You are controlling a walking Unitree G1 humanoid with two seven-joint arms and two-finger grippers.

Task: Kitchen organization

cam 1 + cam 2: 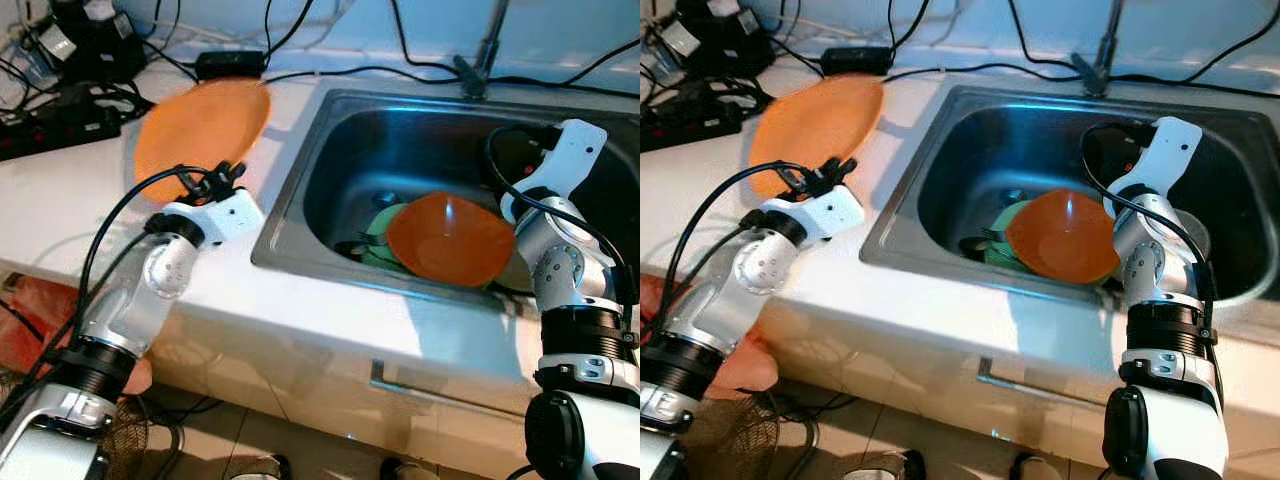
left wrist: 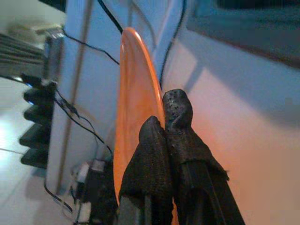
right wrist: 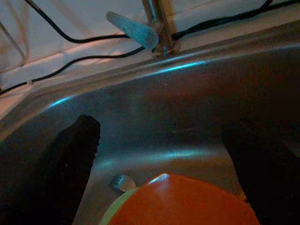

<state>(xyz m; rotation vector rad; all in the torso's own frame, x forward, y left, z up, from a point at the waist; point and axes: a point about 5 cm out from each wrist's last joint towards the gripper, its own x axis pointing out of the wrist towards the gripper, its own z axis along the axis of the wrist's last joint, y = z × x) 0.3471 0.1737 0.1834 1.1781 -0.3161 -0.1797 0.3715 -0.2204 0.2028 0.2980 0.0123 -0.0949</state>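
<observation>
**Robot holds one orange plate over the table while another lies in the sink**

A white table (image 1: 60, 215) runs along a wall, with a sunken stainless steel sink (image 1: 300, 215) set into it on the robot's right. The left tool (image 2: 164, 140) is over the table just left of the sink, its two black fingers (image 2: 177, 112) pressed together on the near rim of a flat round orange plate (image 1: 203, 125). In the left wrist view the plate is seen edge-on, tilted up and away from the fingers. Its far edge does not touch the table.

The right arm (image 1: 565, 270) reaches out over the sink. The right tool (image 3: 164, 154) has its two black fingers (image 3: 77, 140) spread wide apart, holding nothing, poised above a second round orange plate (image 1: 450, 240). That plate lies tilted in the basin, resting on a pale green dish (image 1: 378, 228) that shows at its left edge. A metal fork (image 3: 119, 182) pokes out beside them on the sink floor.

A metal tap (image 1: 478, 60) rises behind the sink. Black cables (image 1: 350, 72) trail along the back of the table, and a black power strip (image 1: 50, 125) with plugs sits at the far left corner.
</observation>
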